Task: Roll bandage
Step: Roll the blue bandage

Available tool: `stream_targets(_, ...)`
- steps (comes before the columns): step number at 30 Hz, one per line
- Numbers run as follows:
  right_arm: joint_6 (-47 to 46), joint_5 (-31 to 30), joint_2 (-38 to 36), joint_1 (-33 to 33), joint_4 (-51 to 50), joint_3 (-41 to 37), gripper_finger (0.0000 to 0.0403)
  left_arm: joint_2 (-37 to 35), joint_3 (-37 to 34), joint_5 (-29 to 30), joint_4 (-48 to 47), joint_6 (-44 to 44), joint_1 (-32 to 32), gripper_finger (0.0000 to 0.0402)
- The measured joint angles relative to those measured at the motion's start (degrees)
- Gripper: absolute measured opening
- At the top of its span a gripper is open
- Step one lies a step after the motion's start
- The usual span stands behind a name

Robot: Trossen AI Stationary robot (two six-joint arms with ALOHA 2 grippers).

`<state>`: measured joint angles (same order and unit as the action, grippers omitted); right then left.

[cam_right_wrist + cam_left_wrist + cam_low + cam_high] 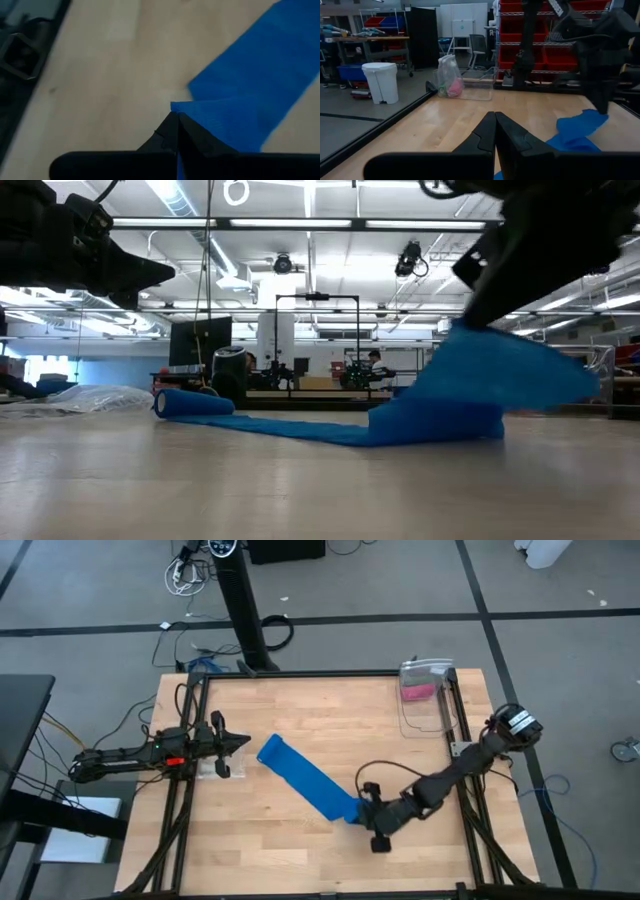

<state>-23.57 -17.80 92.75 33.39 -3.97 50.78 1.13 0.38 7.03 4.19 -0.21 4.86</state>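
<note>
High view shows the bright blue stretchy fabric bandage (305, 780) lying diagonally across the pale wooden table (300, 850), its lower end lifted and folded over. The right gripper (362, 812) pinches that end, fingers pressed together. The left gripper (243, 743) hovers closed near the bandage's other end.

Grey floor (560, 600) crossed by dark lines, a white bin (382, 81), red shelving (530, 30), bright ceiling lights (300, 224), perhaps fluorescent.

Bright blue bandage (305, 780), flat diagonal strip on table, near end lifted, folded
</note>
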Motion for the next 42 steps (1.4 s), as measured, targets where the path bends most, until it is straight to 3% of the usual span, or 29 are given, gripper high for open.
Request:
stream_targets(18, -9.9, 9.0, 0.0, 8.6, 0.3, 0.0, 0.0005, 0.0, 0.0, 0.2, 0.0, -0.1, 0.0, 0.0015)
stream_targets(24, -11.4, 8.3, 0.0, 8.8, 1.5, 0.0, 0.0055, 0.0, 0.0, 1.3, -0.3, -0.6, 0.0, 0.0015)
stream_targets(33, -10.8, 7.9, 0.0, 6.9, 2.2, 0.0, 0.0168, 1.2, 0.0, -2.2, -3.0, -10.7, 0.0, 0.0015)
stream_targets(42, -2.1, 1.4, 0.0, 3.3, 6.5, 0.0, 0.0186, 6.7, 0.0, -1.9, -3.3, -11.0, -0.1, 0.0015)
